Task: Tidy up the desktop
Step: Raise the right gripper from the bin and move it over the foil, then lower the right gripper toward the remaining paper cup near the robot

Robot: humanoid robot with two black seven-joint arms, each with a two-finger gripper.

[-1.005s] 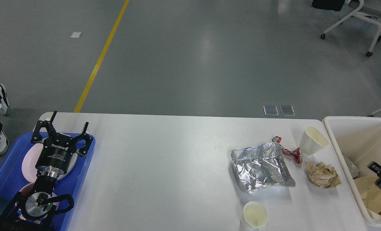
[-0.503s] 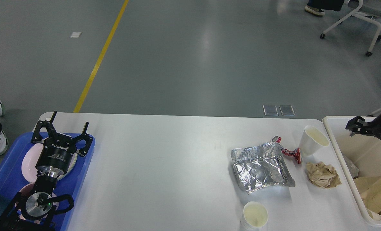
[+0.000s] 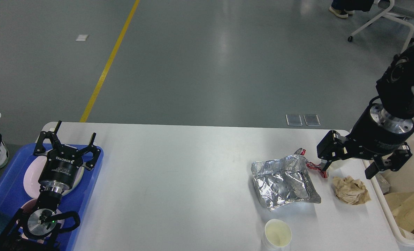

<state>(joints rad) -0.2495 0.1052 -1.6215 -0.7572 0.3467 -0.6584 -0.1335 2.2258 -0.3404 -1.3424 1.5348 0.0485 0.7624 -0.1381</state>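
The white desktop [image 3: 179, 174] carries litter at its right end: a crumpled silver foil bag [image 3: 283, 181], a red wrapper [image 3: 315, 166] at its far corner, a wad of brown paper [image 3: 351, 190] and a white paper cup [image 3: 277, 234] at the front edge. My right gripper [image 3: 348, 168] is open and empty, hanging well above the table between the red wrapper and the brown wad. My left gripper [image 3: 76, 129] is open and empty above the blue tray [image 3: 8, 184].
The blue tray at the left holds two pale plates [image 3: 31, 177]. A deep white bin [image 3: 411, 167] at the right edge holds brown paper [image 3: 407, 209] and foil scrap. A chair [image 3: 384, 17] stands on the floor beyond.
My right arm has risen out of the white bin and swung left over the table. It now hides the far paper cup. The left arm has not moved.
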